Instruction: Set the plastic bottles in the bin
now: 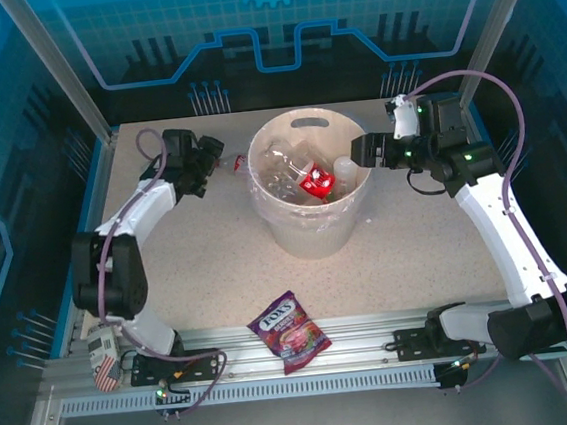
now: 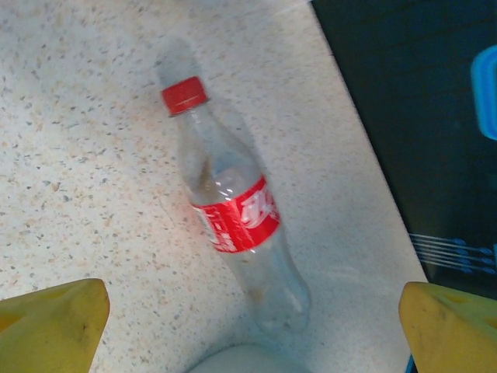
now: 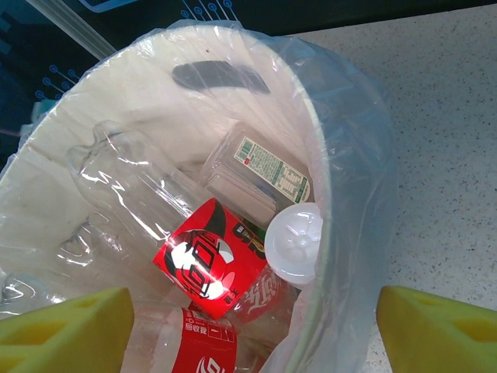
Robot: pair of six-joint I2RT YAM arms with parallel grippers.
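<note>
A large round cream-white plastic bin (image 1: 301,233) with a clear liner stands at the far middle of the speckled table (image 1: 200,281). Just left of it, a small clear plastic bottle with a red cap and red label (image 2: 233,210) lies on its side on the table. The left gripper (image 2: 252,322) hovers over this bottle, its yellow fingers (image 2: 54,322) spread wide to either side of the bottle's base and clear of it. The right gripper (image 3: 252,326) hangs over the bin's right rim, its fingers wide apart and holding nothing. Inside the bin lie a red-labelled bottle (image 3: 203,260), a crumpled clear bottle (image 3: 124,179) and a bottle with a green-and-white label (image 3: 264,167). A purple-red candy bag (image 1: 289,331) lies at the table's near edge, well apart from the bin
</note>
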